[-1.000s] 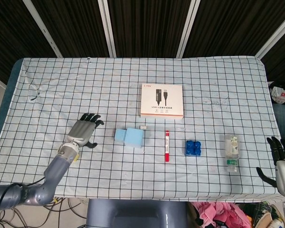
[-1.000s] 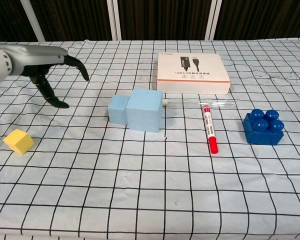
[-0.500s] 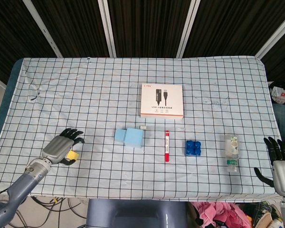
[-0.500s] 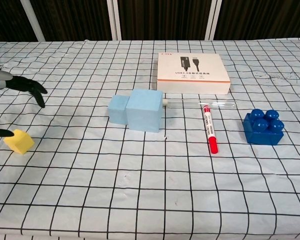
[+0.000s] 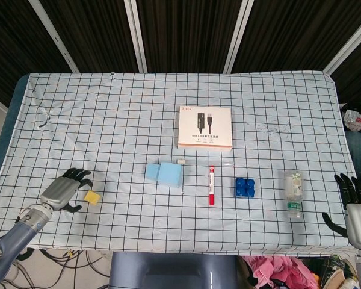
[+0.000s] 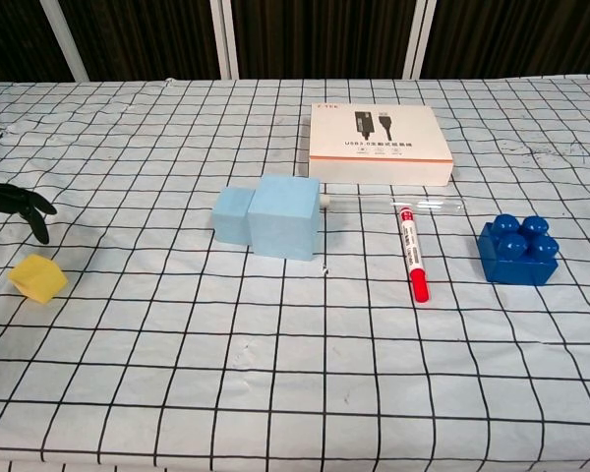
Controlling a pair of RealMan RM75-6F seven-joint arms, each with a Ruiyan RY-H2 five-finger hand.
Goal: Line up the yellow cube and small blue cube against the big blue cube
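The yellow cube (image 5: 92,197) (image 6: 37,278) lies alone at the left front of the checked cloth. My left hand (image 5: 63,190) is open just left of it, not touching; the chest view shows only its fingertips (image 6: 20,205) at the left edge. The big blue cube (image 5: 170,174) (image 6: 285,216) stands mid-table with the small blue cube (image 5: 152,172) (image 6: 232,215) flush against its left side. My right hand (image 5: 355,201) is open and empty off the table's right front corner.
A red-capped marker (image 5: 211,185) (image 6: 411,254), a dark blue studded brick (image 5: 244,188) (image 6: 517,251), a lying plastic bottle (image 5: 293,192) and a white cable box (image 5: 205,127) (image 6: 379,145) lie right of and behind the cubes.
My left hand has drawn back from beside the blue cubes toward the front left, uncovering the yellow cube in the head view. The cubes and right hand have stayed put.
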